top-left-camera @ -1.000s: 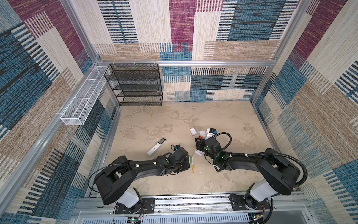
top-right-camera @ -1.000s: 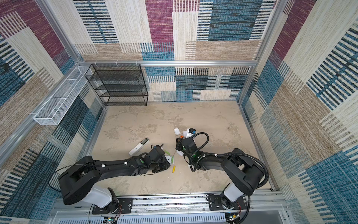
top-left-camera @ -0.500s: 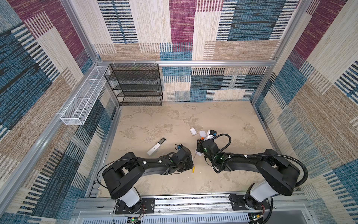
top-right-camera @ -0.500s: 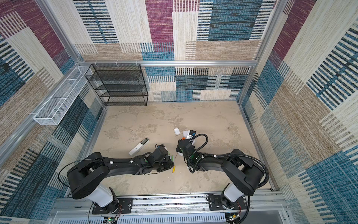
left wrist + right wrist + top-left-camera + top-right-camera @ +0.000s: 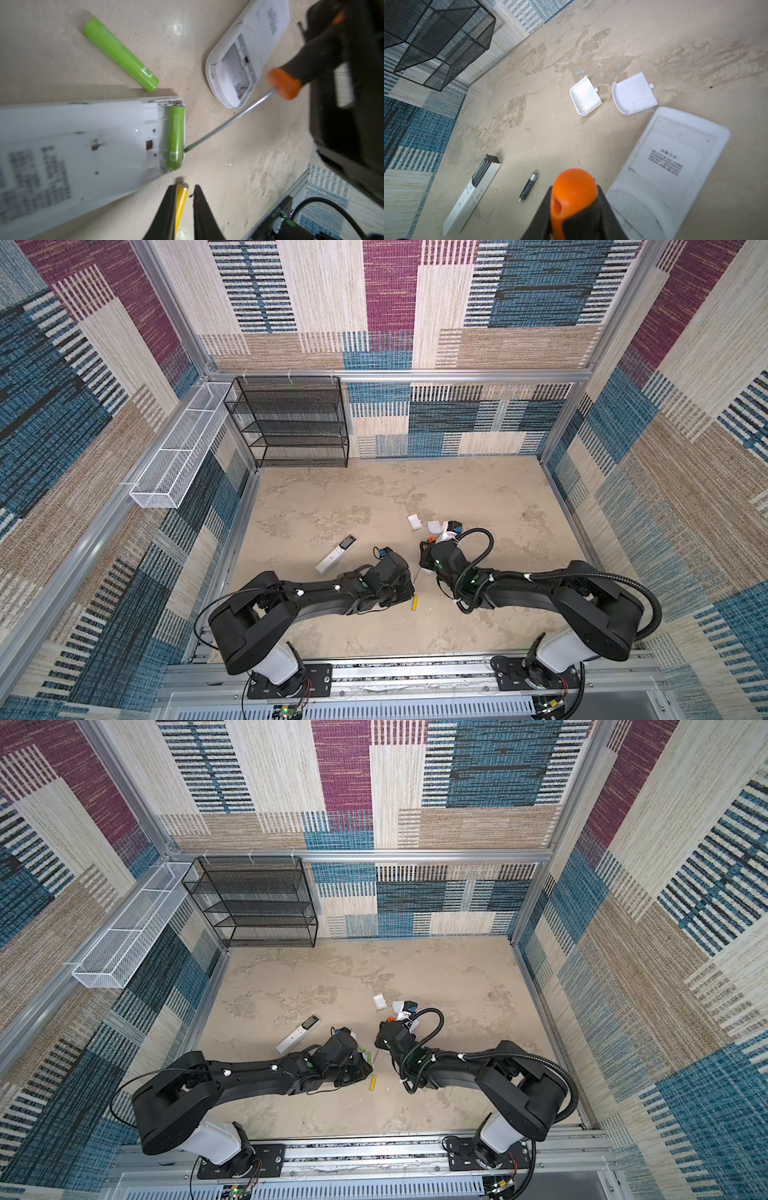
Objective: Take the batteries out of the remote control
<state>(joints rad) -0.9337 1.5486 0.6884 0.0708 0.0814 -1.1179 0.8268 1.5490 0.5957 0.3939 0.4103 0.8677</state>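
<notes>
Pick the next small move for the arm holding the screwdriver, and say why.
Probably pry upward with the orange-and-black-handled screwdriver: its tip rests beside the lime green cylindrical battery still seated in the open compartment of the white plastic remote control.

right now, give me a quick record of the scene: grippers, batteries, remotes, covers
left gripper: jaws slightly apart, empty, above the table near the yellow battery lying on the table
right gripper: shut on the screwdriver
screwdriver tip: at the seated green battery in the large remote, bay open
loose green battery: on the table
black battery: on the table
second remote: bay open, no battery seen
covers: two, off, side by side
</notes>
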